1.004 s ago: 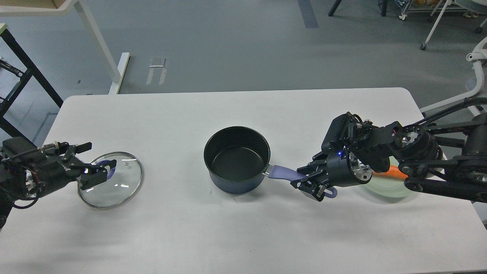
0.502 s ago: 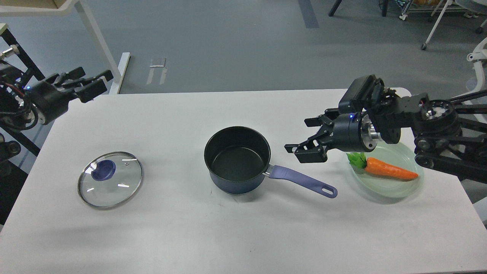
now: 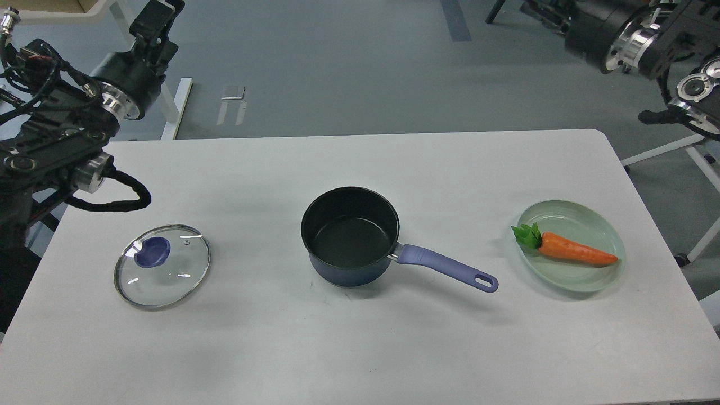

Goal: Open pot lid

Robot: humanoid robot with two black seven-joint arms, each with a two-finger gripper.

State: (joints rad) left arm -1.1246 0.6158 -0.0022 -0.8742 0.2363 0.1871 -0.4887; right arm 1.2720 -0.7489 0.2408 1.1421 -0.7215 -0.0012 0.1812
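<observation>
Both end effectors, left (image 3: 160, 14) and right (image 3: 540, 8), have retracted upward, aperture indeterminate, holding nothing; below the left one, lid (image 3: 162, 265) rests on worktop (image 3: 360, 349) beside open pot (image 3: 350, 236), task complete.

Both arms have withdrawn upward from the table (image 3: 349, 349): the left tool (image 3: 160, 14), formerly over the lid (image 3: 162, 265), and the right tool (image 3: 540, 10), formerly on the pot handle (image 3: 444, 266), now sit near the upper corners.
</observation>
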